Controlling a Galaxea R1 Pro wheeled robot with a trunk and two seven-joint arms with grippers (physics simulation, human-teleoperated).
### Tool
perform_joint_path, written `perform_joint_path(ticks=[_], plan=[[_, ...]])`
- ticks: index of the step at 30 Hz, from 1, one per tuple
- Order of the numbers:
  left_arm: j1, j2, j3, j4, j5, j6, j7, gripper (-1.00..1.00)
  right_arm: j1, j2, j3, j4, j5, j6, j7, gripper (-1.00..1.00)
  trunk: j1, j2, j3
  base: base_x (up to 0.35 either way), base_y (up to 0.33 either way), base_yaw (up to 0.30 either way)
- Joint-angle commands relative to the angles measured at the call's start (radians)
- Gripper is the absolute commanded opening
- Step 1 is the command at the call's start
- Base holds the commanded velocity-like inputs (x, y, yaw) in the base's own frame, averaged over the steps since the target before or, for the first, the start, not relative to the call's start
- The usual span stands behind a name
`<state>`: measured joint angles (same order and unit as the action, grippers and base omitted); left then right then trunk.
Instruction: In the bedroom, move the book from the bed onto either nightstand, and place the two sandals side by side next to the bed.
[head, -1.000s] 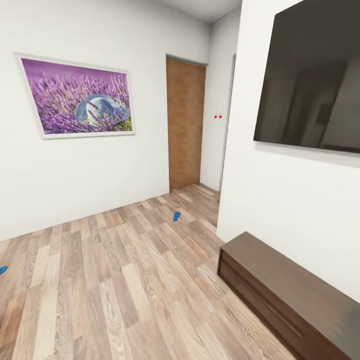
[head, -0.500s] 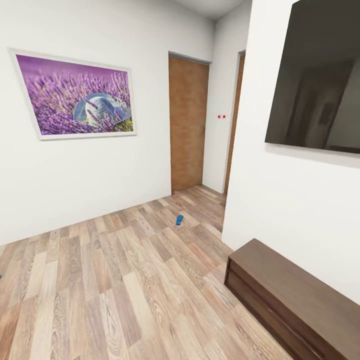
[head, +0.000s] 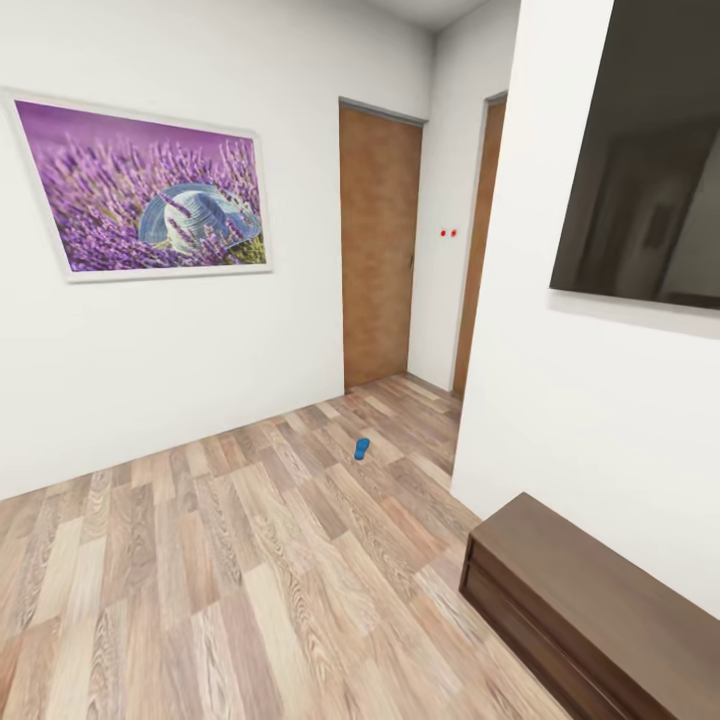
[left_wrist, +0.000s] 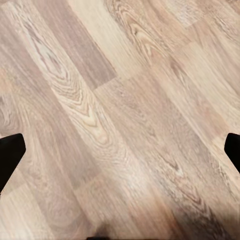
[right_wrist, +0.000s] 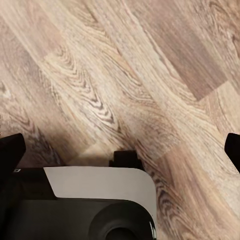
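At the left of the head view a purple painting (head: 150, 190) of lavender and a pale hat hangs in a white frame on the white wall, above the light wood plank floor (head: 200, 580) that spreads across the lower part of the room. Further right a tan wooden door (head: 378, 245) stands closed at the far end of that wall, and one small blue sandal (head: 361, 449) lies flat on the planks well in front of it, alone, near the corner of the projecting white wall. Two small red dots (head: 448, 232) show on the narrow wall section beside the door, and a second tan door (head: 480, 240) edge shows past them. On the right wall a large dark screen (head: 650, 170) is mounted, and below it sits a long low dark wooden dresser (head: 590, 610) against the wall. In the left wrist view the left gripper (left_wrist: 120, 152) has its dark fingertips (left_wrist: 10, 155) spread wide at the picture's two sides with bare floor between them, gripping nothing. In the right wrist view the right gripper (right_wrist: 120, 150) is likewise spread wide and empty over the planks, with part of the robot's dark and white base (right_wrist: 85, 205) below it.
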<state>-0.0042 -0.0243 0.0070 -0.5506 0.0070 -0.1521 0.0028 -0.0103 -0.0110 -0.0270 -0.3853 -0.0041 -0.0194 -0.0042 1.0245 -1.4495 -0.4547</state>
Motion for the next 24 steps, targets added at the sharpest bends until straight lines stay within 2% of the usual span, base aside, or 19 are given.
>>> perform_joint_path(ticks=[1, 24], plan=[[0.0, 0.0, 0.001, 0.0, 0.001, -0.003, 0.0, 1.0, 0.0, 0.0, -0.002, 0.0, 0.0, -0.002, 0.0, 1.0, 0.0, 0.0, -0.001, 0.265, 0.032, 0.0], [0.0, 0.0, 0.001, 0.0, 0.001, -0.003, 0.0, 1.0, 0.0, 0.0, -0.002, 0.0, -0.001, -0.002, 0.0, 1.0, 0.0, 0.0, -0.001, 0.265, 0.109, 0.0]])
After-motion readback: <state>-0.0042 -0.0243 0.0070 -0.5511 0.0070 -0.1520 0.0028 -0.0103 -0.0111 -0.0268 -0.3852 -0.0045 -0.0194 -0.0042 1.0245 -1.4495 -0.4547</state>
